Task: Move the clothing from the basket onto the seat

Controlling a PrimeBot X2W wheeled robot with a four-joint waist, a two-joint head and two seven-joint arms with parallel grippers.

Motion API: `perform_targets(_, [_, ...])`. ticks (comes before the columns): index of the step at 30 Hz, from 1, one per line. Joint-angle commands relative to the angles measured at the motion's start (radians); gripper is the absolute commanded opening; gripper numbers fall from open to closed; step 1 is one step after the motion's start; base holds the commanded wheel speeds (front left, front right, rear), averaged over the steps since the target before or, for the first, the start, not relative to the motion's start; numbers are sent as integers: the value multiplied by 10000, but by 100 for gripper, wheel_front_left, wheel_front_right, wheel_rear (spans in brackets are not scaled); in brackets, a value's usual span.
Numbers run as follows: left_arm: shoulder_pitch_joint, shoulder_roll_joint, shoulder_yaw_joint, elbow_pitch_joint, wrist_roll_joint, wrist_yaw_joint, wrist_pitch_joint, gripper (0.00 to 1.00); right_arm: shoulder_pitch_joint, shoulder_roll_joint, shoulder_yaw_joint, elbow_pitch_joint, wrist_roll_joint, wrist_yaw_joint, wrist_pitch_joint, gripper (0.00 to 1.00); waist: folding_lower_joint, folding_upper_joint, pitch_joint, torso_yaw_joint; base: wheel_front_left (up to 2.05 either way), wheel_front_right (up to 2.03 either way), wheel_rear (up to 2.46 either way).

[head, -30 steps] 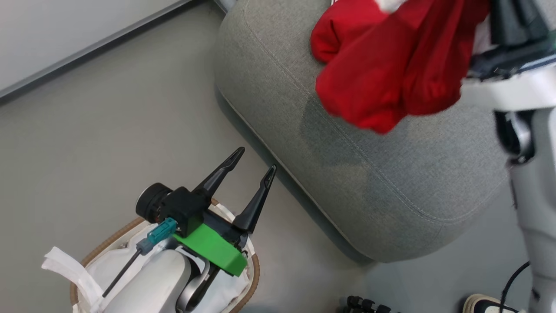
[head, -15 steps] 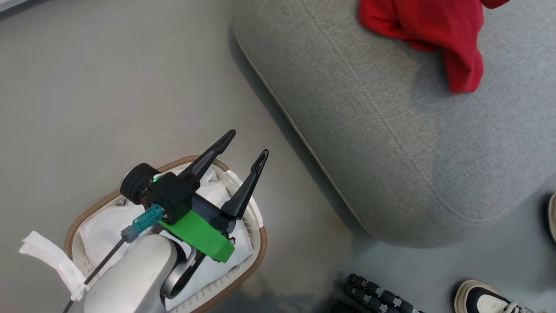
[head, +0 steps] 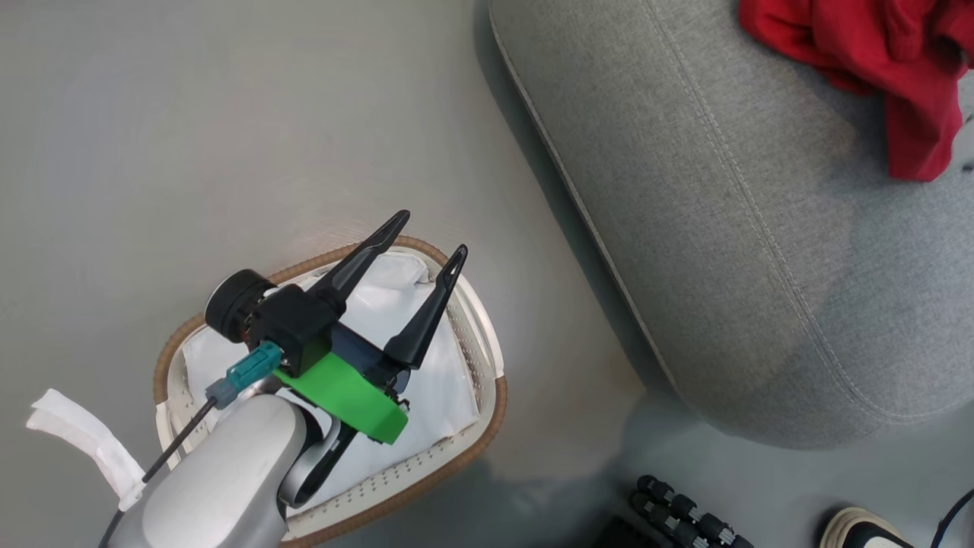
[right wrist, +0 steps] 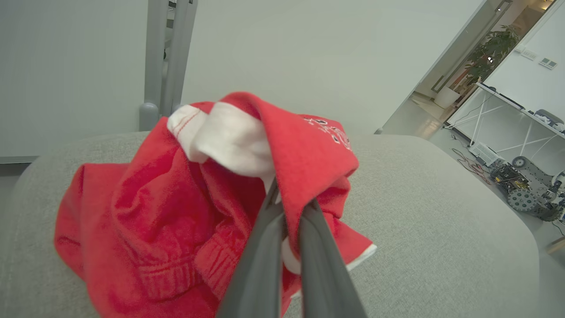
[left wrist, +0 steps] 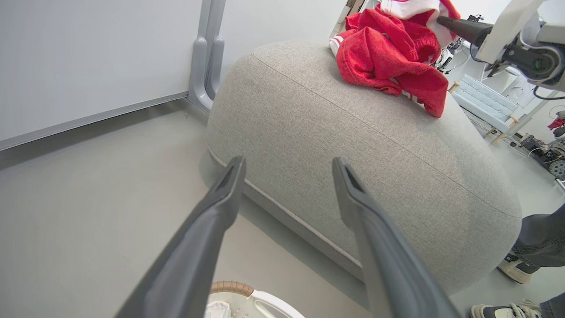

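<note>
The red clothing (head: 905, 53) with white trim lies bunched on top of the grey seat (head: 761, 251). In the right wrist view my right gripper (right wrist: 289, 203) is shut on a fold of the clothing (right wrist: 176, 212), which rests on the seat (right wrist: 441, 207). The left wrist view shows that gripper (left wrist: 454, 24) at the top of the clothing (left wrist: 384, 57). My left gripper (head: 432, 234) hangs open over the basket (head: 498, 403), whose white liner (head: 434, 380) holds nothing red. Between its spread fingers (left wrist: 289, 162) the seat (left wrist: 353, 145) shows.
The basket stands on grey floor, left of the seat's rounded corner. A black ridged object (head: 685, 510) and a shoe (head: 860, 533) lie at the lower right. A person's leg (left wrist: 538, 238) stands by the seat's end. A grey post (left wrist: 205, 57) rises at the wall.
The head camera has swung, shifting the whole picture. The red clothing, hanging from my right gripper above the seat a second ago, now rests on it. My left gripper stays open over the basket.
</note>
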Motion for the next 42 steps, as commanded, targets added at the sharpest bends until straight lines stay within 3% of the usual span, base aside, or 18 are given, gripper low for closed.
perform_targets(1, [-5, -16, 52, 66, -54, -33, 4, 100, 391, 83, -94, -34, -2, -14, -40, 26, -1, -1, -130, 14, 0, 0, 0])
perform_targets(2, [42, -23, 82, 111, -66, -33, 4, 100, 590, 173, -141, -80, 26, -14, -39, 47, -1, -1, -201, 5, 0, 0, 0])
perform_targets(3, [101, -52, 102, 159, -88, -33, 4, 100, 805, 275, -213, -174, 44, -12, -40, 94, -1, -1, -302, -4, 0, 0, 0])
perform_targets(4, [137, -85, 136, 197, -84, -33, 4, 100, 1013, 355, -258, -222, 76, -14, -40, 100, -1, -1, -397, -3, 0, 0, 0])
perform_targets(13, [757, -756, 958, 709, 258, -33, 4, 100, 3356, 913, -157, -1416, 410, -13, -33, 100, -1, -1, -1706, 345, 0, 0, 0])
perform_targets(26, [2158, -1850, 3748, 1206, 1503, -33, 5, 100, 4521, 1868, 2082, -3353, 1224, -13, -33, 100, -1, -1, -3138, 1748, 0, 0, 0])
perform_targets(32, [2721, -2442, 5224, 1471, 2353, -33, 4, 100, 4770, 2154, 2715, -3399, 1517, -13, -35, 100, -1, -1, -3631, 2593, 0, 0, 0])
perform_targets(42, [3527, -2968, 6676, 1919, 3163, -33, 2, 100, 5634, 2235, 3152, -3004, 1846, -13, -33, 100, -1, -1, -4448, 3677, 0, 0, 0])
